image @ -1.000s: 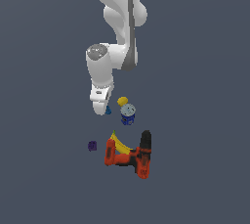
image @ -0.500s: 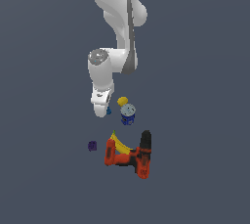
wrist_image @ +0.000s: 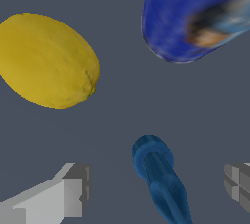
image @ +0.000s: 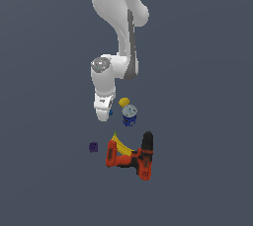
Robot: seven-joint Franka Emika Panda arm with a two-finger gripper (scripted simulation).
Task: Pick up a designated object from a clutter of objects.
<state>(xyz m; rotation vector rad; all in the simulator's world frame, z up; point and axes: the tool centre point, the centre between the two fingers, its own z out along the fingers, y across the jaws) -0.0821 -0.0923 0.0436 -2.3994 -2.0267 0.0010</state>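
Observation:
The tiny blue cone-like piece (wrist_image: 158, 176) lies on the floor between my two fingers (wrist_image: 53, 198), apart from both. In the exterior view it (image: 110, 112) peeks out beside the white hand. My gripper (wrist_image: 151, 189) is open and empty, low over the floor (image: 104, 118). The clutter sits around it. A small yellow lemon (image: 123, 102) and a blue-and-white can (image: 130, 115) are just to the exterior view's right. Both show close up in the wrist view, the lemon (wrist_image: 46, 60) and the can (wrist_image: 200, 12).
A red-and-black power drill (image: 131, 157) lies nearer the camera with a yellow banana (image: 120, 143) against it. A small purple cube (image: 93, 146) sits to the drill's left in the exterior view. The grey floor (image: 197, 121) stretches all around.
The hand has come down toward the floor beside the lemon and can. The objects have not moved.

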